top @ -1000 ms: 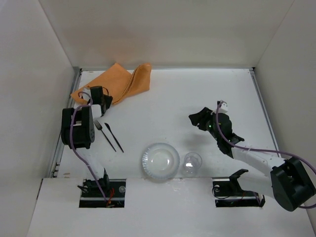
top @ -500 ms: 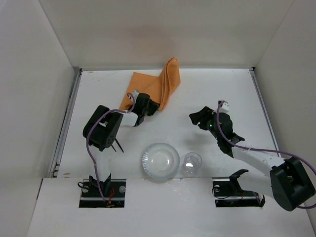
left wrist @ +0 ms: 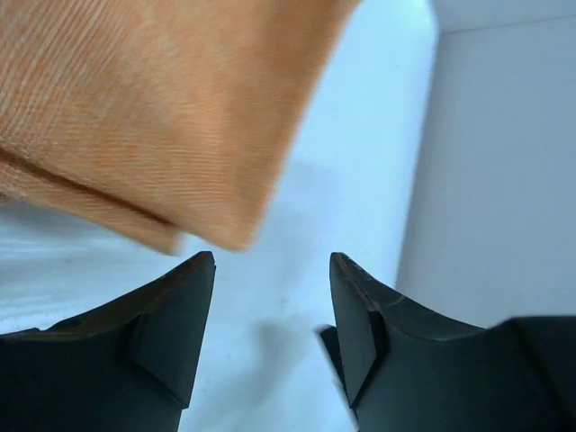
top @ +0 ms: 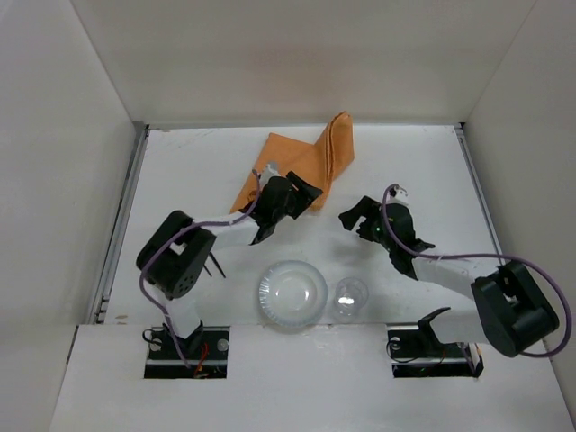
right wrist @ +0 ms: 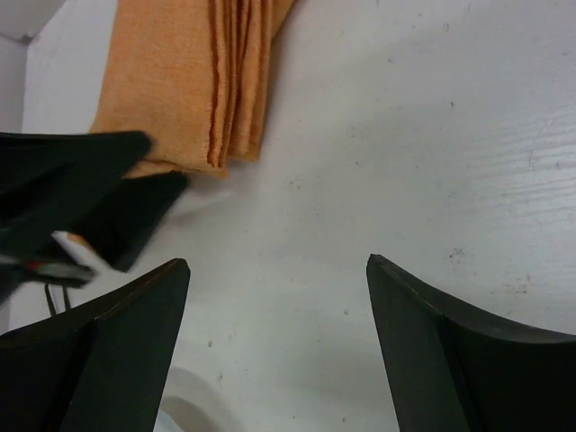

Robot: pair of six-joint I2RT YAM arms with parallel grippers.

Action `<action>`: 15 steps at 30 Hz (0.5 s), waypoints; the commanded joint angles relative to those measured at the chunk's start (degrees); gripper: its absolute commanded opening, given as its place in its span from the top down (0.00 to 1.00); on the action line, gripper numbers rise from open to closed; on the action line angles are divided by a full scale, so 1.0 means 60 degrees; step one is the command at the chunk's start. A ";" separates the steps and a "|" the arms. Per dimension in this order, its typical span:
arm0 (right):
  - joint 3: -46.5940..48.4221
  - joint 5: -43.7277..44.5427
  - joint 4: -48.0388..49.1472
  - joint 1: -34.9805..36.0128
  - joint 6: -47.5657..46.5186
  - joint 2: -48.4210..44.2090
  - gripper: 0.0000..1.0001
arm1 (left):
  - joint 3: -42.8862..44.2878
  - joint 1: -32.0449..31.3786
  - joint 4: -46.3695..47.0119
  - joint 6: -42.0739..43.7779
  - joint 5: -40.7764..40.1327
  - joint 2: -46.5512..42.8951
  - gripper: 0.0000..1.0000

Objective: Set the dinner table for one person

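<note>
While both arms are reaching out from the near edge, the dinner table [top: 423, 171], a big matte white surface with metal rails [top: 120, 225] down its sides, is filling the overhead view between pale walls. An orange cloth [top: 310, 157] is lying folded and rumpled near the far edge, a little left of centre, with one corner pointing toward the back wall. The left claw [top: 306, 196] is sitting at the near edge of that cloth. From its own camera, the left claw [left wrist: 271, 261] is holding its two dark fingers apart with bare white tabletop showing between them, while the orange cloth [left wrist: 153, 108] is hanging blurred just beyond the fingertips; whether it is touching them cannot be told. The right claw [top: 353, 214] is hovering just to the right, near the left one but apart from it. Its wrist camera is showing its fingers spread wide over bare table, gripping nothing, with the cloth's stacked folds ahead and to the left. Closer to the arm bases, a round white plate [top: 292, 294] is resting on the table, and a clear drinking glass [top: 350, 298] is standing just beside it on the right.
</note>
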 commanded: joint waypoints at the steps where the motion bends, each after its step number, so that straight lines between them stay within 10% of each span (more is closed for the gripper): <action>1: 0.0598 -0.0486 0.0809 -0.0053 0.0321 0.0813 0.13 | -0.0675 0.0340 0.0344 0.0618 -0.0173 -0.1850 0.47; 15: 0.3161 -0.0956 0.1234 -0.0023 0.2049 0.4373 0.15 | -0.4734 0.3093 -0.1750 0.1791 -0.0670 -0.6027 0.44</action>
